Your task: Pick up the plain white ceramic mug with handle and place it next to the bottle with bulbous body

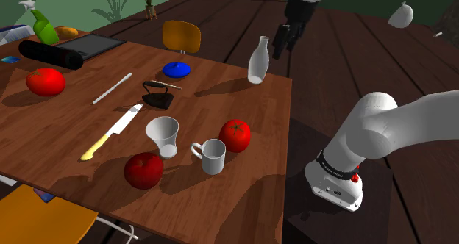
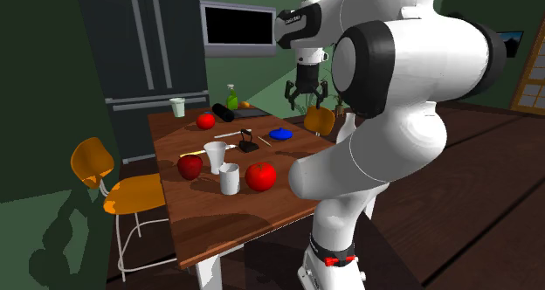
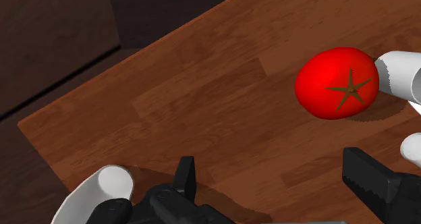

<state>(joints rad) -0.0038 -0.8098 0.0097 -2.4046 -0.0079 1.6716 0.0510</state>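
The white mug [image 1: 211, 156] stands upright near the table's front edge, handle toward the shoulder view's left, beside a red tomato [image 1: 235, 135]. The second exterior view has the mug [image 2: 230, 178] next to the same tomato [image 2: 260, 176]. The white bottle with a bulbous body [image 1: 258, 60] stands at the table's far right corner, partly behind the arm [image 2: 347, 127] in the second exterior view. My gripper [image 1: 283, 40] hangs open and empty high above that corner [image 2: 306, 94]. In the wrist view the fingers [image 3: 280, 182] stand apart, with the bottle [image 3: 101, 189] beside them and the mug's edge [image 3: 401, 77] past the tomato [image 3: 336, 82].
A white flared cup [image 1: 163, 136] and a red apple [image 1: 143, 170] stand close to the mug. Further back lie a knife [image 1: 110, 132], a small black iron [image 1: 157, 94], a blue disc [image 1: 176, 69] and a second tomato [image 1: 45, 81]. Bare wood surrounds the bottle.
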